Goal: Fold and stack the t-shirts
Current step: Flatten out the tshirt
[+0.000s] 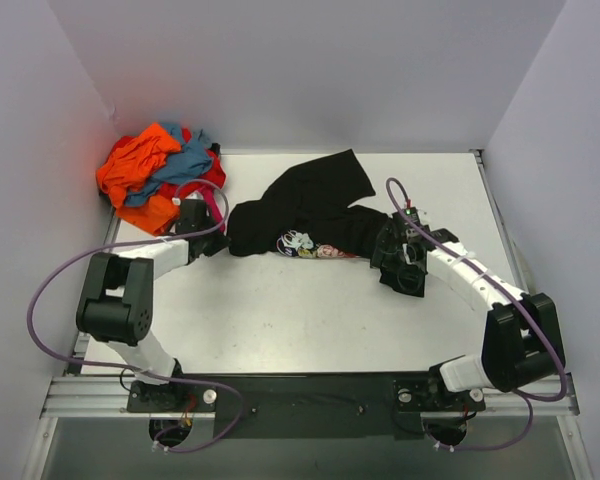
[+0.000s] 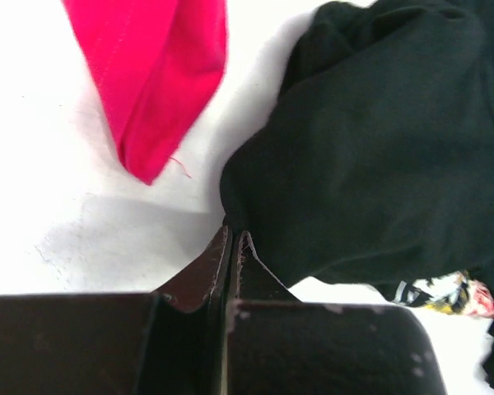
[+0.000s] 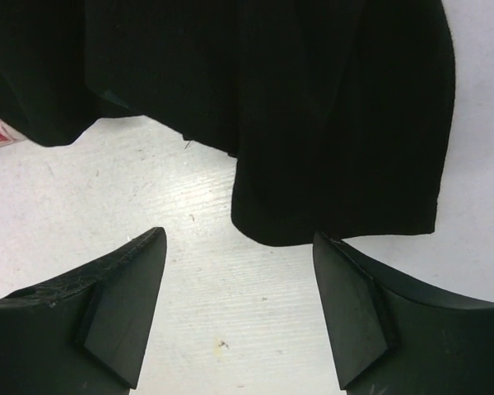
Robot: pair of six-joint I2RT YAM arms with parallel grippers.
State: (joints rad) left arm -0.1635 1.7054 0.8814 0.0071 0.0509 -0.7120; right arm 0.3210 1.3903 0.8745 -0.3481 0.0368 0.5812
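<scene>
The left gripper has its 2 fingers pressed flat together right at the near edge of the large black cloth t-shirt. That shirt lies crumpled in the middle of the white table, its pink-and-yellow print half tucked under. Whether any hem is actually caught between the tips cannot be told, and that is the main risk: a pull from here could come away bare and leave the shirt bunched. A pointed magenta-red fold of cloth lies just beside that gripper, so a sideways drag may snag it and tug the loose heap of orange, teal-blue and red t-shirts in the far left corner. The right gripper stands spread and empty, low over the table, with a black flap of the same shirt just ahead of its fingers; closing short would pinch nothing, and closing deep might gather 2 layers. No bin, box or basket is in view: every shirt rests directly on the table.
</scene>
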